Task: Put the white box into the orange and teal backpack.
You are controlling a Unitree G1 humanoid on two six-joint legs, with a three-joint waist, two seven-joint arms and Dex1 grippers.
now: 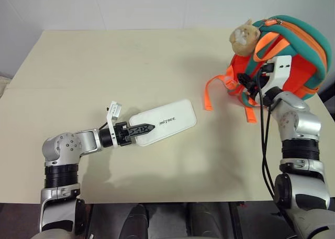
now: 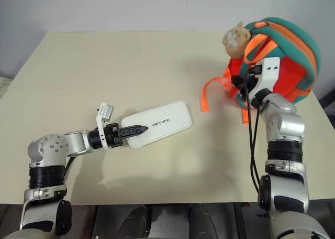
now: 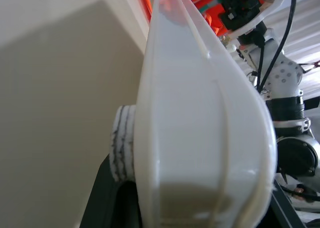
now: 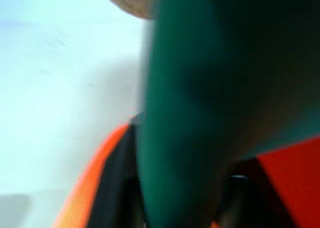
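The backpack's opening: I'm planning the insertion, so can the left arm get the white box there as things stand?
Probably yes: bare table lies between the white box, held by the left gripper, and the backpack, where the right gripper sits.

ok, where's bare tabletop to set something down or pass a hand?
Free: the far left of the table, beyond the white box, and the near strip in front of it. Crowded: the right side, where the orange and teal backpack, its trailing orange strap and the right gripper bunch together.
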